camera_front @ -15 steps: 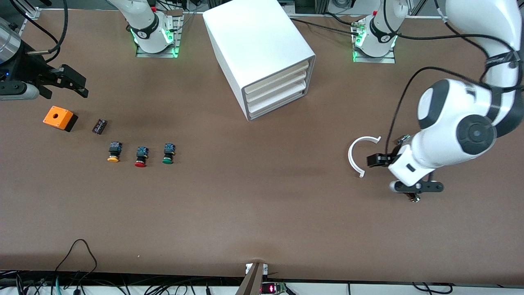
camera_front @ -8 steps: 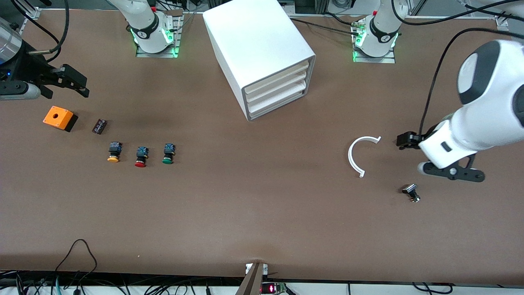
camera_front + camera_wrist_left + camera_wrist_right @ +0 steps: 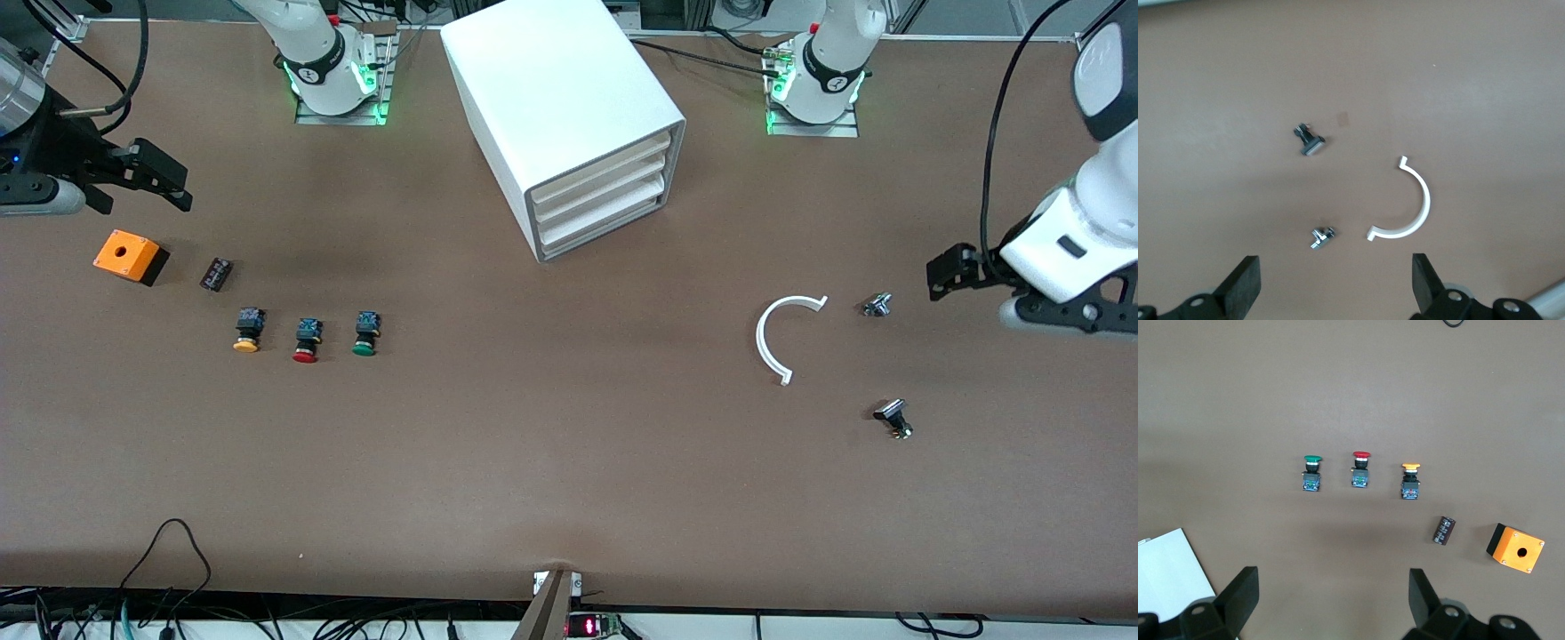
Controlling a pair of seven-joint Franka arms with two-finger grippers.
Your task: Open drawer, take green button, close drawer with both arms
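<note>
The cabinet (image 3: 569, 124) stands between the arm bases, its drawer (image 3: 597, 191) shut, contents hidden. The left gripper (image 3: 944, 274), jaws spread and empty, hangs near a white curved strip (image 3: 770, 342). The right gripper (image 3: 160, 178), also spread, hangs above an orange box (image 3: 126, 256), its arm cut off. The green button (image 3: 364, 333) lies beside the red one (image 3: 306, 340); the front and right wrist views show their caps clearly.

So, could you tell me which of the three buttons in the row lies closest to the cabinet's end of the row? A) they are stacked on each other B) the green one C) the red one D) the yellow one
B: the green button ends the row on the cabinet side, with the red button in the middle and the yellow button by the orange box.
</note>
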